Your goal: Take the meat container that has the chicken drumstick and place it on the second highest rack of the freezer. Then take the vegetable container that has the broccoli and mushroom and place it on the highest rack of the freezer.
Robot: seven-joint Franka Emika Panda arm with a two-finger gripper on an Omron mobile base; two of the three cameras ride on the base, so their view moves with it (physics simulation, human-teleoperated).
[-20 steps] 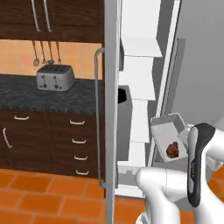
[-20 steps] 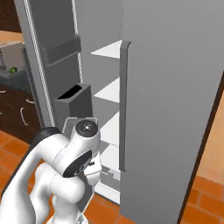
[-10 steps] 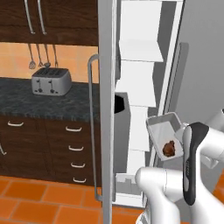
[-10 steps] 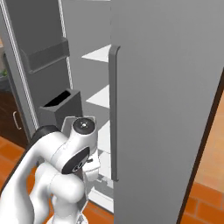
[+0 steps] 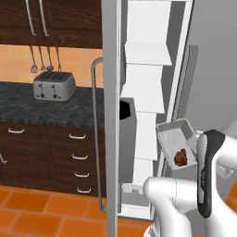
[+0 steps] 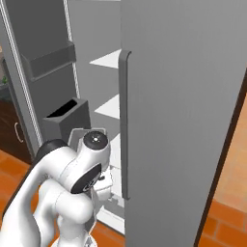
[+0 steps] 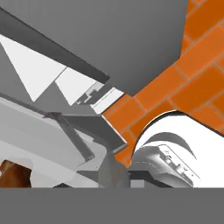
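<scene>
Base rolls closer since earlier frame: toaster [image 5: 54, 85] slides left in left base view, freezer [image 6: 108, 116] interior looms larger. Meat container [image 5: 177, 141], pale grey tray, sits right of centre in left base view, tilted, in front of open freezer's white shelves [image 5: 144, 53]. Chicken drumstick [image 5: 181, 157] lies at tray's lower end. Gripper [image 7: 114, 171] at bottom of hand view, jaws narrow, clamped on tray rim. Orange tile floor [image 7: 205, 52] at upper right of hand view.

no readable text, label or number shows anywhere.
</scene>
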